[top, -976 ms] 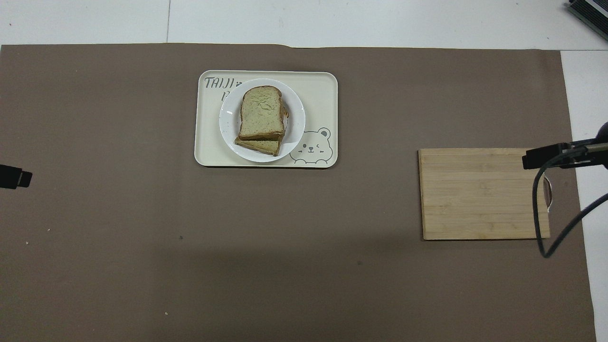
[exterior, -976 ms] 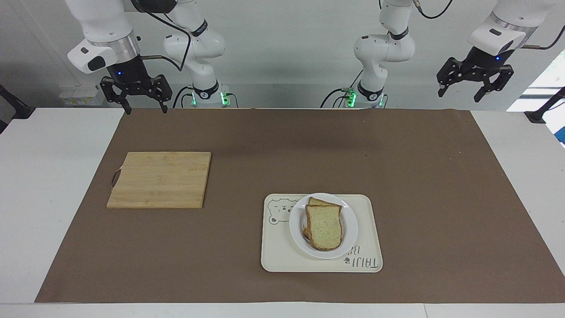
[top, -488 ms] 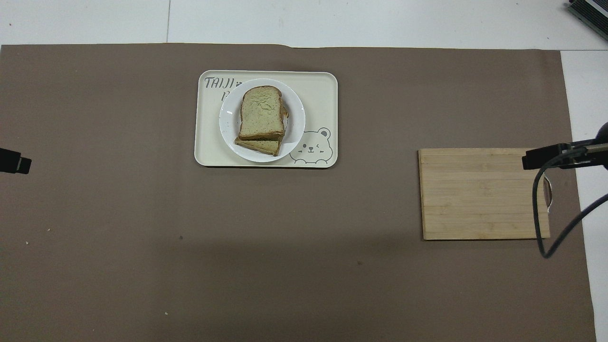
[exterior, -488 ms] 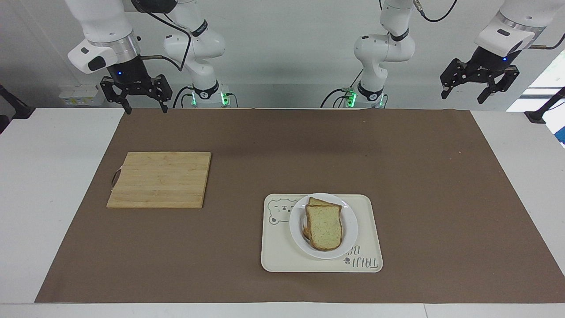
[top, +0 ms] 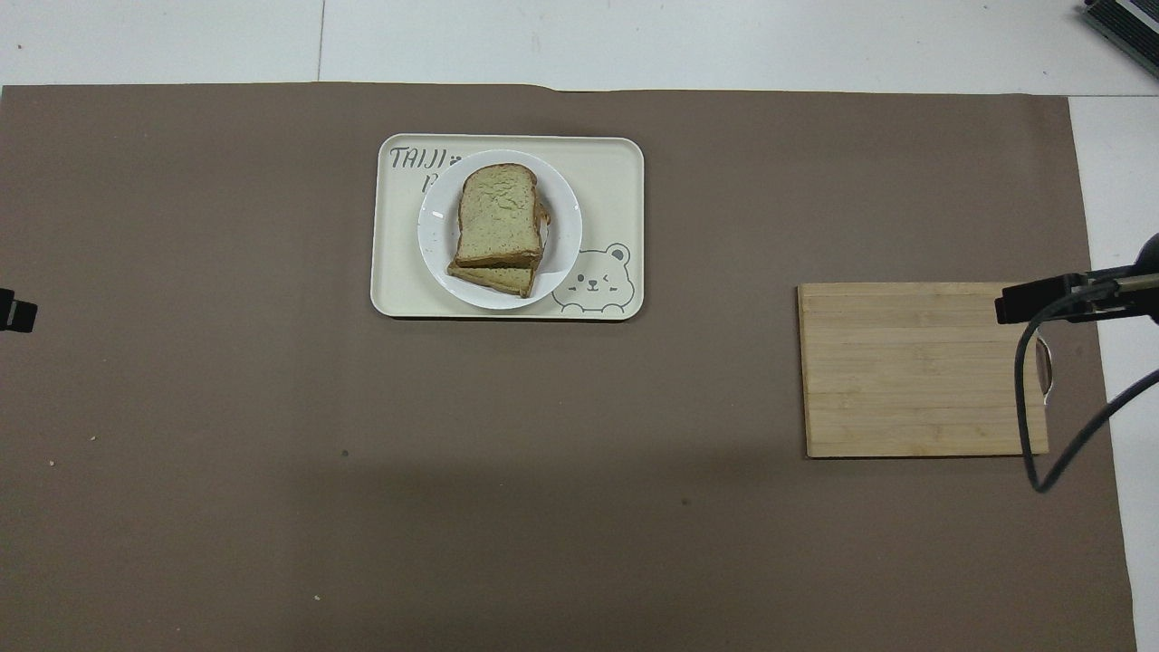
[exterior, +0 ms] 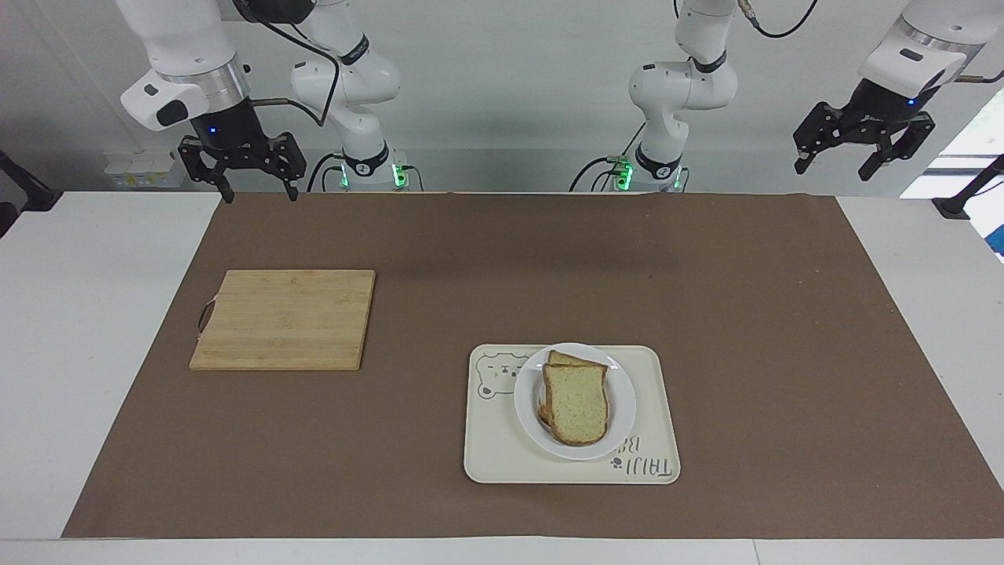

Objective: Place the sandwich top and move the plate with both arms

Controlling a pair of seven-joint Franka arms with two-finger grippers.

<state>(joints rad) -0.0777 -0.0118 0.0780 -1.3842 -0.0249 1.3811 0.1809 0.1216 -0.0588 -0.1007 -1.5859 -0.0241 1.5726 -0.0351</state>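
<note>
The sandwich top (exterior: 579, 404), a pale slice with a brown crust, lies on a lower slice on the round white plate (exterior: 624, 392). The plate stands on the cream tray (exterior: 494, 451). The same stack shows in the overhead view: sandwich top (top: 500, 215), plate (top: 566, 237), tray (top: 608, 181). My right gripper (exterior: 260, 195) is open and empty, in the air over the mat's edge at the right arm's end of the table. My left gripper (exterior: 831, 171) is open and empty, raised high at the left arm's end. Neither gripper touches anything.
A bamboo cutting board (exterior: 284, 319) lies bare on the brown mat toward the right arm's end, nearer to the robots than the tray; it also shows in the overhead view (top: 914, 369). A black cable (top: 1028, 407) from the right arm hangs over its outer edge.
My left gripper has risen and drawn outward toward its own end of the table. The right arm, the plate and the bread have not moved.
</note>
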